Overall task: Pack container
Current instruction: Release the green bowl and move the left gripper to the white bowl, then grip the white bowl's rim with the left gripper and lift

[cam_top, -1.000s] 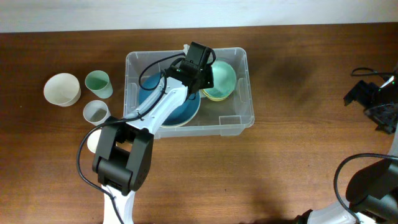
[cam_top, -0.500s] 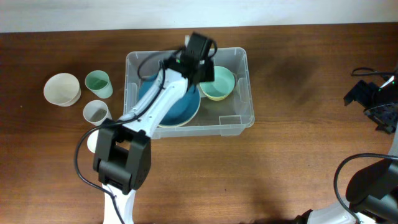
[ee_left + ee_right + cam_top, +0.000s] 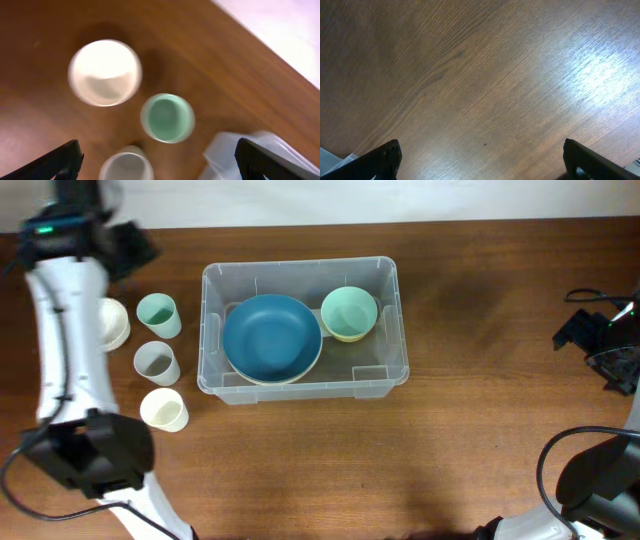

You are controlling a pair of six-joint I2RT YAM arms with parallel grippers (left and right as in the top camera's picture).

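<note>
1. Left claw [image 3: 159, 164] hangs released, jaws wide apart, above the far left of the table [image 3: 480, 440], over a white cup [image 3: 105, 72], a green cup [image 3: 167, 117] and a grey cup [image 3: 127, 167].
2. Right claw [image 3: 485, 162] is also released, over bare wood at the right edge.
3. The container [image 3: 390, 375] sits at the table's middle, holding a blue bowl [image 3: 270, 337] on the left and a green bowl [image 3: 349, 312] at its far right.
4. A cream cup [image 3: 163, 409] stands nearest, left of the container.

Open tabletop [image 3: 480, 330] right of the container [image 3: 398, 330]; four cups [image 3: 155, 361] just left.
</note>
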